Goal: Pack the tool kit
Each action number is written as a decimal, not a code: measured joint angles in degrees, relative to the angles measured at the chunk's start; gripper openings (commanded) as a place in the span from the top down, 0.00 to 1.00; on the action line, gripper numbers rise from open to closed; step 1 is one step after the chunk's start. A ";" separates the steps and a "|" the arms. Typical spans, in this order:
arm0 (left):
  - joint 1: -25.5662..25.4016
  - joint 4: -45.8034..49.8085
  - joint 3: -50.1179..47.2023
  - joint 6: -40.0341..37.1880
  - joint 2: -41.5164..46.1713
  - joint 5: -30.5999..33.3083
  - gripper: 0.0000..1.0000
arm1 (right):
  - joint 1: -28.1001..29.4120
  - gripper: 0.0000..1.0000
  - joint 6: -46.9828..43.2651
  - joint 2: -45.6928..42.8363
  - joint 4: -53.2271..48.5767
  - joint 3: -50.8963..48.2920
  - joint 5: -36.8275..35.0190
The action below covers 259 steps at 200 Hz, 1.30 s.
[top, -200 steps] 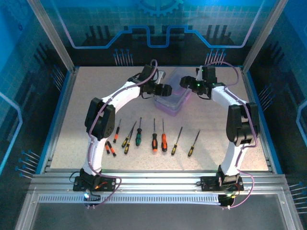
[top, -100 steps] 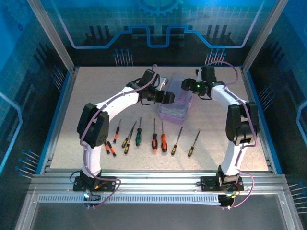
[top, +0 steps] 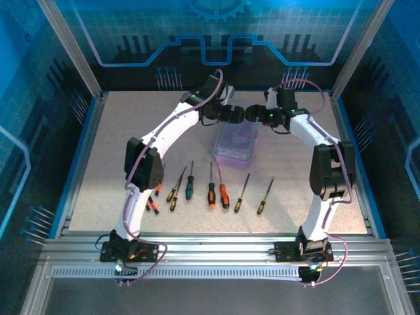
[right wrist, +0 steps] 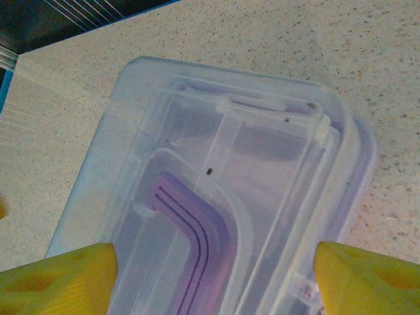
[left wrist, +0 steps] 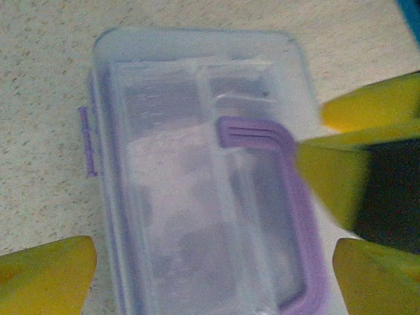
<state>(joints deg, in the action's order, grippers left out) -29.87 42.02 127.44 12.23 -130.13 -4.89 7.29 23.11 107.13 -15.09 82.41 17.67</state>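
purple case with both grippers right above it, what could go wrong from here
1. The left gripper and right gripper nearly meet above the case; they could collide.
2. Both stand open, nothing pins the case, and its lid looks shut; prying could shove it toward the screwdrivers.

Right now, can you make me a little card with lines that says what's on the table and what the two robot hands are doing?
Box: purple tool case; clear lid looks closed, purple handle on top
Tools: screwdrivers in a row on the table, outside the case, nearer the arm bases
Left gripper: open, above the case
Right gripper: open, above the case
To do: screwdrivers not yet packed
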 measured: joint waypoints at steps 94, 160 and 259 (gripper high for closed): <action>-1.97 6.82 5.60 -0.09 -5.70 4.42 0.01 | -4.46 0.18 3.89 -8.68 5.88 -17.70 4.42; -2.67 7.65 5.62 1.62 -7.19 5.84 0.18 | -6.27 0.14 7.89 -8.66 14.08 -22.08 9.90; 2.14 -1.27 -1.31 2.45 -4.39 -2.16 0.38 | -7.50 0.12 20.44 -0.85 36.68 -25.49 24.92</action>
<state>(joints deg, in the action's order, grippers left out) -27.73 40.75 126.13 14.68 -134.52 -7.05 -0.21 43.55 106.28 21.58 56.93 42.59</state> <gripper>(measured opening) 0.739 0.878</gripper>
